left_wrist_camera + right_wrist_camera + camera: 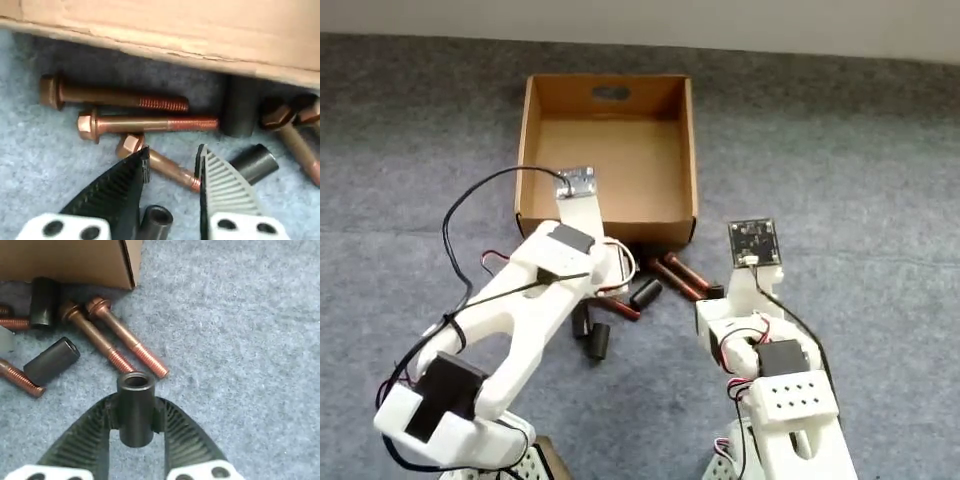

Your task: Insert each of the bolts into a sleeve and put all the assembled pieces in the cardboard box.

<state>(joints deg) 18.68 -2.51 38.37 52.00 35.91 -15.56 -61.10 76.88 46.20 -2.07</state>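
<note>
The sleeve (135, 395) is gripped by its sides in the right gripper (136, 415), with its open bore turned away from the wrist. The left gripper (172, 150) is open. Its two fingers stand either side of the shank of a bolt (172, 172), which lies slantwise across the gap, its head by the dark finger and its threaded tip by the pale one.

The step in hand is judged to be the taking of this bolt, so that it can be fed into the held sleeve. The fingers are best closed squarely across the plain shank, toward the head. That way the threaded end is left free and long enough to enter the bore. A grip on the thread alone would probably let the bolt swivel.

Just outside the pale finger a loose sleeve (255, 162) lies close and could be nudged as the fingers close. Another sleeve (156, 219) lies under the gripper, nearer the wrist. Ahead of the fingertips two more bolts (145, 123) lie side by side, and just beyond them the wall of the cardboard box (175, 25) stands as a hard edge. The lift should therefore be made straight up rather than forward.

Ahead of the right gripper a pair of bolts (125, 337) points back at the bore. To its outer side the carpet (240, 340) gives open room for the joining.
</note>
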